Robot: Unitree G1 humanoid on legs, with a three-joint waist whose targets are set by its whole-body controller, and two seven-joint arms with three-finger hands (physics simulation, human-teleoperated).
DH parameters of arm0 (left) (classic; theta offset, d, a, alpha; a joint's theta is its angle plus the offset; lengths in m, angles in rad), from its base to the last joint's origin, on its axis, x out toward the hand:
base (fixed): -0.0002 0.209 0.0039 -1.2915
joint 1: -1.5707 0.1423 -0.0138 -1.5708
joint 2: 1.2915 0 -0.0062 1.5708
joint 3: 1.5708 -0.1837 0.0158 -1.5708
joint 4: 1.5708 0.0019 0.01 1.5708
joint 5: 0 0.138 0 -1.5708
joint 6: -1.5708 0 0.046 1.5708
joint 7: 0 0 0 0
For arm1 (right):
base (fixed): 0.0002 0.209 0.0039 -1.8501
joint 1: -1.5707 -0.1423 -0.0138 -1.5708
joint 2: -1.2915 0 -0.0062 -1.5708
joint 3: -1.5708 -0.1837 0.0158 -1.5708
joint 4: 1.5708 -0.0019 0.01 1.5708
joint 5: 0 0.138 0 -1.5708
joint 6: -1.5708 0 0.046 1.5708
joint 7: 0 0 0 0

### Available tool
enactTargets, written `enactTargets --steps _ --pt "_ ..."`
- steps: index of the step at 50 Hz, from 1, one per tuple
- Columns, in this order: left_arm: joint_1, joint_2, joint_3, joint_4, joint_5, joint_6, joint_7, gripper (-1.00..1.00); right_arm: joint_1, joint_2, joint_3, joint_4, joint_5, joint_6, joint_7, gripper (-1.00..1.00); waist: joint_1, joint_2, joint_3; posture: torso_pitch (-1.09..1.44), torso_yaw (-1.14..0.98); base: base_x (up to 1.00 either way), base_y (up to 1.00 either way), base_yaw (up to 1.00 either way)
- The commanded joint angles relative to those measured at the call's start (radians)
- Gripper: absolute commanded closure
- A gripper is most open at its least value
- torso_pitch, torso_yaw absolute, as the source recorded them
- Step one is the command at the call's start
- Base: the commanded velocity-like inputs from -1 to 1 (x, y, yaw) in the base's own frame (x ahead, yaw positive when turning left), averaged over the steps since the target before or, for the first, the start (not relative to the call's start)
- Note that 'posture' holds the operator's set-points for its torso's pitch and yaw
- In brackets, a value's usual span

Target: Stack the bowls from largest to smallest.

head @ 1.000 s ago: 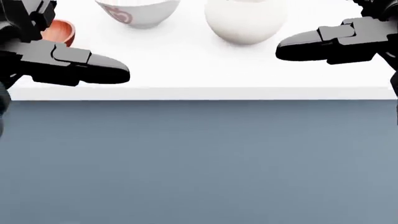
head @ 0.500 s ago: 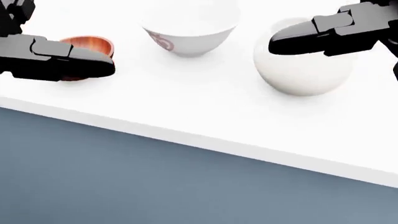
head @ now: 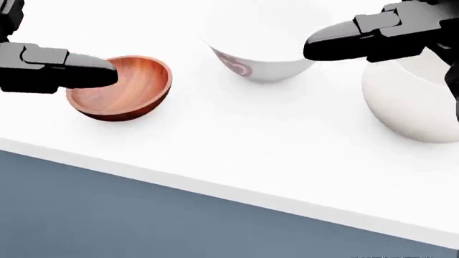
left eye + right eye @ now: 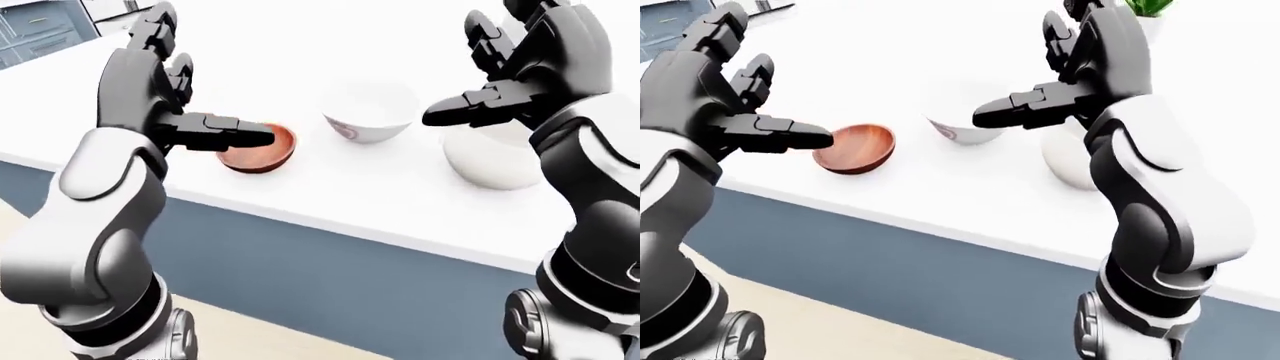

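White counter (image 3: 237, 156) runs across the head view, edge slanting from left down to lower right, blue-grey cabinet face (image 3: 143, 220) below it. 3 bowls stand on it in a row, all upright, none stacked, each apart from the next.

Largest: plain white bowl (image 3: 409, 107), at the right of the head view, partly cut by the frame edge and partly covered by the right hand. Rounded body, no marking seen.

Middle: white bowl with a red mark (image 3: 262, 56) on its side, at top centre of the head view. Sits between the other 2, near the plain white bowl but not touching it.

Smallest: reddish-brown wooden bowl (image 3: 122, 88), at the left of the head view, shallow, its inside showing. Nearest to the counter edge of the 3.

Left hand (image 4: 160, 97): fingers spread apart, holding nothing. 1 dark finger points sideways toward the wooden bowl and overlaps its left rim in the head view; whether it touches the rim cannot be told.

Right hand (image 4: 1080, 67): fingers likewise splayed, nothing held. It hangs above the plain white bowl, 1 finger reaching left over the gap toward the marked bowl. Contact with either bowl cannot be told.

Both forearms white and grey, hands black. In the right-eye view a green plant (image 4: 1145, 6) shows at the top edge. Tan floor (image 4: 870, 330) lies below the cabinet.
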Motion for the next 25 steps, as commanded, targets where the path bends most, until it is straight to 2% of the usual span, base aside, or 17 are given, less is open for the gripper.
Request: enactTargets --steps 1,7,8,10,12,13,14,15,17,18,21,23,24,25 --pt "-0.044 0.000 -0.015 -0.030 -0.010 -0.035 -0.004 -1.00 -0.022 -0.035 -0.047 -0.030 0.009 -0.039 -0.032 -1.00 -0.022 0.005 -0.037 0.00 0.00 0.00 0.00 -1.00" --pt "-0.042 -0.003 -0.018 -0.031 -0.009 -0.035 -0.004 -1.00 -0.011 -0.057 -0.043 -0.027 0.033 -0.054 -0.043 -1.00 -0.016 -0.034 -0.035 0.00 0.00 0.00 0.00 -1.00" --pt "-0.042 -0.001 -0.016 -0.032 -0.010 -0.034 -0.005 -1.00 -0.008 -0.064 -0.039 -0.029 0.036 -0.055 -0.040 -1.00 0.001 -0.040 -0.033 0.00 0.00 0.00 0.00 -0.33" --pt "-0.047 0.000 -0.016 -0.033 -0.011 -0.028 -0.005 -1.00 -0.008 -0.074 -0.021 -0.027 0.021 -0.066 -0.030 -1.00 0.000 -0.057 -0.030 0.00 0.00 0.00 0.00 0.00" --pt "-0.051 0.002 -0.017 -0.033 -0.011 -0.026 -0.005 -1.00 -0.007 -0.081 -0.016 -0.024 0.007 -0.063 -0.015 -1.00 0.003 -0.084 -0.028 0.00 0.00 0.00 0.00 0.00" --pt "-0.054 0.002 -0.016 -0.036 -0.012 -0.020 -0.004 -1.00 -0.007 -0.082 -0.020 -0.027 0.006 -0.059 -0.010 -1.00 0.006 -0.106 -0.028 0.00 0.00 0.00 0.00 0.00" --pt "-0.054 0.003 -0.015 -0.038 -0.013 -0.018 -0.005 -1.00 -0.011 -0.085 -0.024 -0.032 0.007 -0.052 -0.006 -1.00 0.009 -0.121 -0.064 0.00 0.00 0.16 0.00 0.00" --pt "-0.055 0.003 -0.015 -0.035 -0.013 -0.020 -0.006 -1.00 -0.015 -0.085 -0.028 -0.032 0.008 -0.050 -0.002 -1.00 -0.001 -0.088 -0.032 0.00 0.00 0.27 0.00 0.00" --pt "-0.056 0.005 -0.015 -0.035 -0.013 -0.020 -0.007 -1.00 -0.019 -0.086 -0.030 -0.038 0.010 -0.044 0.002 -1.00 0.004 -0.093 -0.013 0.00 0.00 0.34 -0.02 0.00" --pt "-0.059 0.005 -0.013 -0.040 -0.015 -0.012 -0.006 -1.00 -0.019 -0.085 -0.032 -0.039 0.011 -0.045 0.003 -1.00 0.001 -0.096 -0.011 0.00 0.00 0.37 -0.12 0.00" --pt "-0.065 0.007 -0.010 -0.042 -0.017 -0.005 -0.006 -1.00 -0.020 -0.089 -0.028 -0.040 0.008 -0.042 0.007 -1.00 -0.005 -0.056 -0.008 0.00 0.00 0.35 -0.17 0.00" --pt "-0.070 0.010 -0.007 -0.046 -0.021 0.002 -0.005 -1.00 -0.037 -0.098 -0.037 -0.042 0.014 -0.026 0.009 -1.00 -0.011 -0.019 0.000 0.00 0.00 0.35 -0.17 0.00" --pt "-0.068 0.010 -0.009 -0.045 -0.021 -0.001 -0.006 -1.00 -0.039 -0.100 -0.041 -0.043 0.017 -0.025 0.010 -1.00 -0.010 0.016 -0.015 0.00 0.00 0.34 -0.16 0.00" --pt "-0.070 0.011 -0.008 -0.045 -0.022 0.001 -0.005 -1.00 -0.037 -0.101 -0.041 -0.041 0.017 -0.028 0.011 -1.00 0.000 0.001 -0.015 0.00 0.00 0.35 -0.17 0.00"
